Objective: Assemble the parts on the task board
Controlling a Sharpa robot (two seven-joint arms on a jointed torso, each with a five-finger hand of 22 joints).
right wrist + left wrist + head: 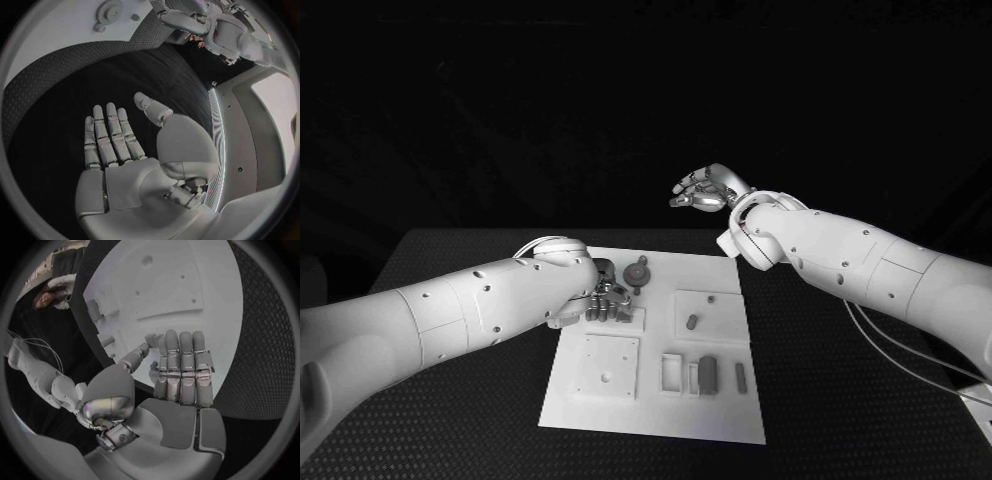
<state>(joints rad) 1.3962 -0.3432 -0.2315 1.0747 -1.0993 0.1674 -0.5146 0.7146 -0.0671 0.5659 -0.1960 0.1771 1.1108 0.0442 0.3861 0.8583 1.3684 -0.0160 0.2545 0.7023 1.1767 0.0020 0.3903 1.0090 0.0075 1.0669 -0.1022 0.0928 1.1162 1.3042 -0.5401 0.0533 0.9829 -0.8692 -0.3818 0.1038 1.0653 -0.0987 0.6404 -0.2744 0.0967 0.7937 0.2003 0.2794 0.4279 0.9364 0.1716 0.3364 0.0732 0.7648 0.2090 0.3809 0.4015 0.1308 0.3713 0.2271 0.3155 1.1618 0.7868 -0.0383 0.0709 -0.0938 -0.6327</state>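
Note:
The white task board [661, 410] lies in the middle of the black table. On it are a round grey gear-like part [639, 270], a small grey peg [692, 322] in a square recess, and long grey parts [708, 373] in slots near the front. My left hand [607, 300] hovers low over the board's far left corner. In the left wrist view its fingers [180, 367] are straight, side by side, over the board [187, 270], with a small grey part between thumb and index fingertip. My right hand [704, 190] is raised beyond the board's far edge, its palm [119, 150] bare and fingers close together.
The black table [459, 260] stretches out on both sides of the board. Thin cables [913, 365] hang from my right arm over the table's right side. A square plate [610, 365] sits on the board's near left.

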